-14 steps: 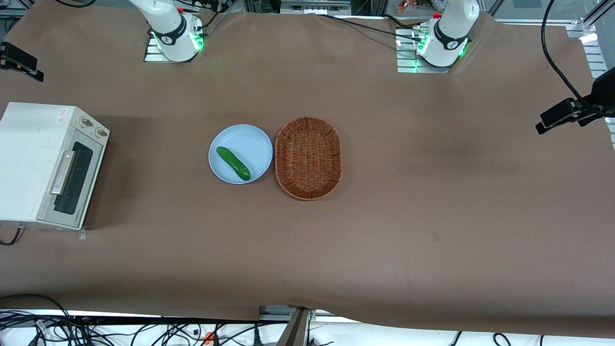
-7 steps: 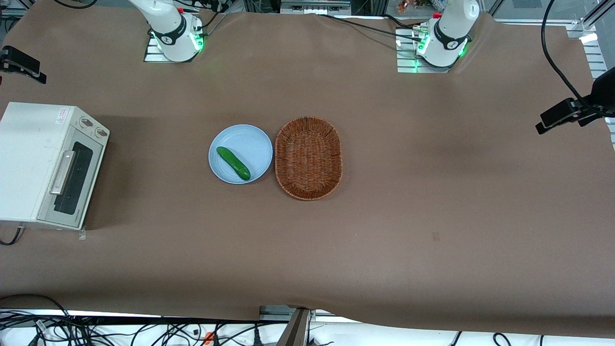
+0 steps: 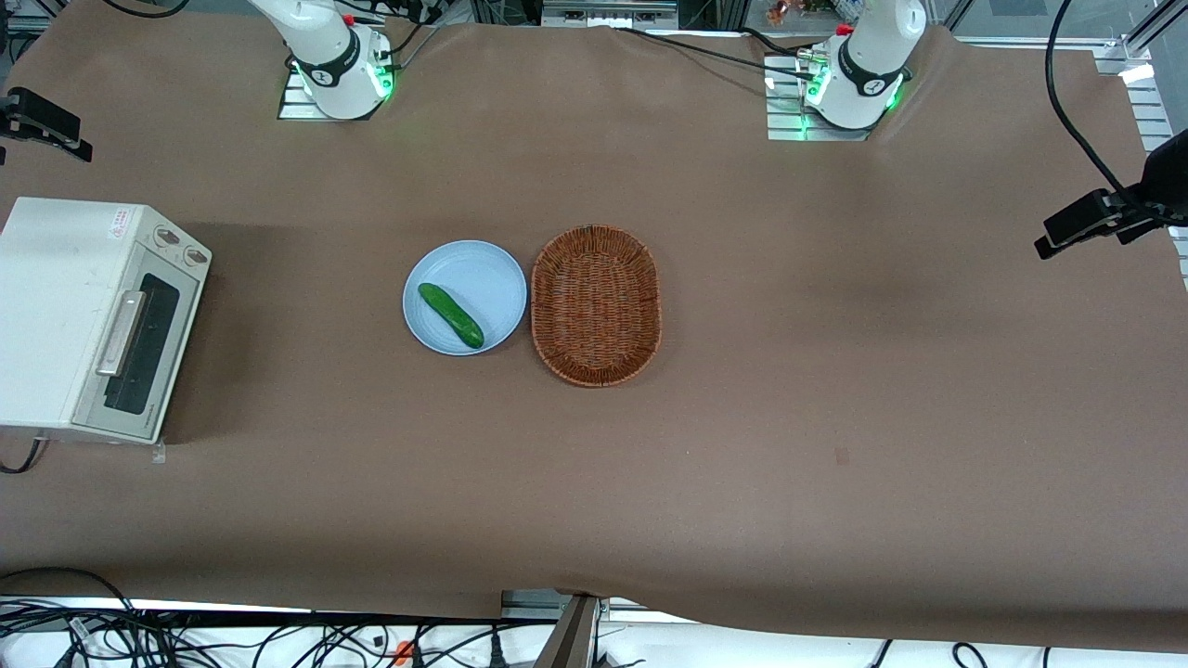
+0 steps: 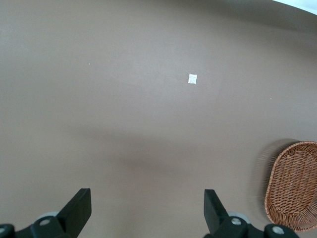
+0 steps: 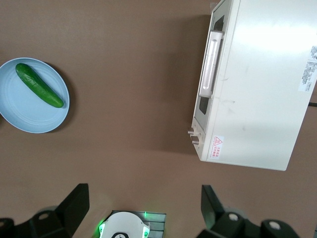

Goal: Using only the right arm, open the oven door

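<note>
The oven door [image 3: 130, 357] is shut, closing the front of the cream toaster oven [image 3: 65, 306] that sits at the working arm's end of the counter [image 3: 742, 464]. The claw [image 5: 143, 208] hangs high above the counter, its two black fingers [image 5: 74, 206] spread wide with nothing between them, and it looks straight down past the arm's own base [image 5: 124, 228]. The oven lies off to one side of it and well below, so the coming move is likely a long drop and a sideways reach. The silver bar handle [image 5: 210, 62] runs along the door's upper edge, its long axis level with the counter, so the fingers would need to straddle it crosswise. The brown counter in front of the door is bare; the blue plate [image 3: 492, 278] with the cucumber [image 3: 450, 315] and the wicker basket [image 3: 595, 304] stand well apart from it, leaving room for the flap to swing down.
</note>
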